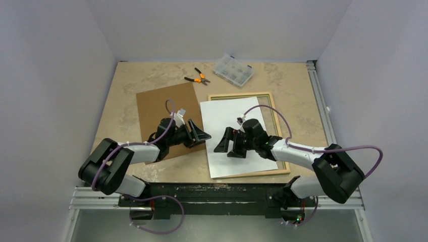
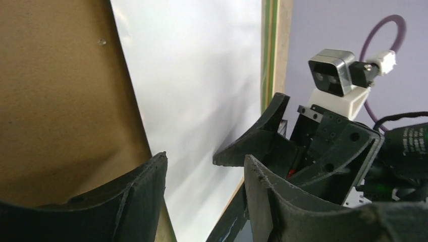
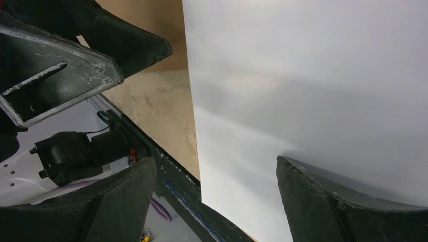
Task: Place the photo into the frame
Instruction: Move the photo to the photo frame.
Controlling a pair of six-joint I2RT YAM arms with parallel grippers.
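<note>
Top view: large glossy paper photo (image 1: 219, 118) lying white back up, askew across the thin pale-wood rectangular frame (image 1: 242, 94) at centre. Left wrist view: left gripper (image 1: 201, 132) released, black fingers (image 2: 136, 201) parted on nothing beside the brown fibreboard sheet (image 1: 159, 108). Right wrist view: right gripper (image 1: 227, 146) spread wide, empty, straddling the photo's left edge; probably light, floppy, slick and crease-prone, so best pinched gently at that edge.

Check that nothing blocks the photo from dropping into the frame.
Nothing visible blocks it. The photo lies white side up, skewed across the frame and covering its left rail. The brown board lies to the left, outside the frame.
</note>
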